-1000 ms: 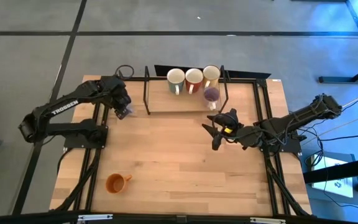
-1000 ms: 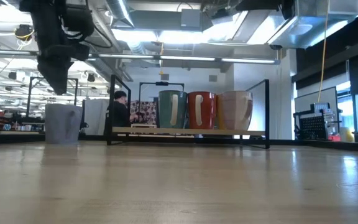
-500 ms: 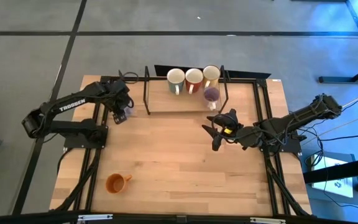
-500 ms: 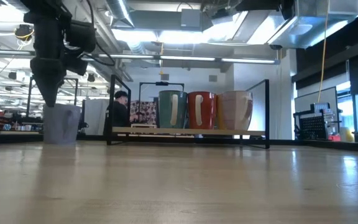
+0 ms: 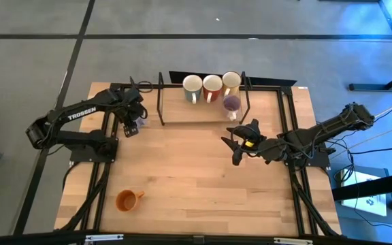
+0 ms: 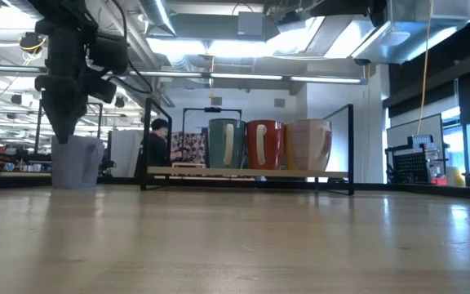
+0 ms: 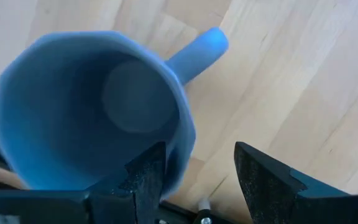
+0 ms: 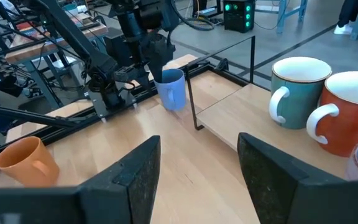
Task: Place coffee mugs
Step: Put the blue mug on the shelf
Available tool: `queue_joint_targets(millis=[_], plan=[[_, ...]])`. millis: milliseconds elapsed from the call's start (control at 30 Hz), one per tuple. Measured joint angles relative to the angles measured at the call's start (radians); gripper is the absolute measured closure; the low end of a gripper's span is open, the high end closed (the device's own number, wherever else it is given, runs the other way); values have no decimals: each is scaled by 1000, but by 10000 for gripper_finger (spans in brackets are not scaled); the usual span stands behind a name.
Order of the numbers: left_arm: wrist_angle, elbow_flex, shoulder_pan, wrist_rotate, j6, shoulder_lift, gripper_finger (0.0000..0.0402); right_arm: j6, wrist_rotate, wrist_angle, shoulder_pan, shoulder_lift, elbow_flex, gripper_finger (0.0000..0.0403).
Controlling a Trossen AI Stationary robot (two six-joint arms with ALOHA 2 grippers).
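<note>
A blue mug (image 7: 92, 112) stands upright on the table's far left part, seen as well in the low view (image 6: 76, 163). My left gripper (image 7: 197, 149) is open and points down at its rim (image 6: 62, 131), on the handle's side: one finger over the mug's opening, the other outside the wall. A lavender mug (image 5: 231, 103) stands on a rack with three more mugs: green-sided (image 5: 192, 87), red-orange (image 5: 212, 86) and cream (image 5: 231, 80). An orange mug (image 5: 128, 200) rests on the near left of the table. My right gripper (image 5: 240, 139) hovers open right of centre. My left gripper comes from above, fingers pointing down, with the blue mug's wall (image 7: 182, 146) next to the handle between its two open fingers. I cannot tell whether either finger touches the wall. The mug stands on its base on the table.
The rack (image 5: 203, 116) is a low wooden shelf with black wire ends at the table's far edge. Black frame rails run along both table sides (image 5: 104, 170). Bare wood lies between the orange mug and the right gripper. A person shows beyond the table (image 6: 155, 143).
My left gripper has come down from above the blue mug until its fingertips stand at the rim, drifting slightly toward the table's left edge. The gap between its fingers looks unchanged. My right arm has kept still.
</note>
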Motion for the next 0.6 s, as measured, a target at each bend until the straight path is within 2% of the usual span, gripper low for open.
queue_joint_targets(millis=[233, 500, 600], plan=[[17, 0, 0, -5, 26, 85, 263, 0, 5, 2, 0, 0, 0, 201], [51, 1, -30, -11, 55, 128, 378, 38, -25, 2, 0, 0, 0, 201], [49, 1, -56, -33, 51, 127, 383, 39, -26, 2, 0, 0, 0, 201]])
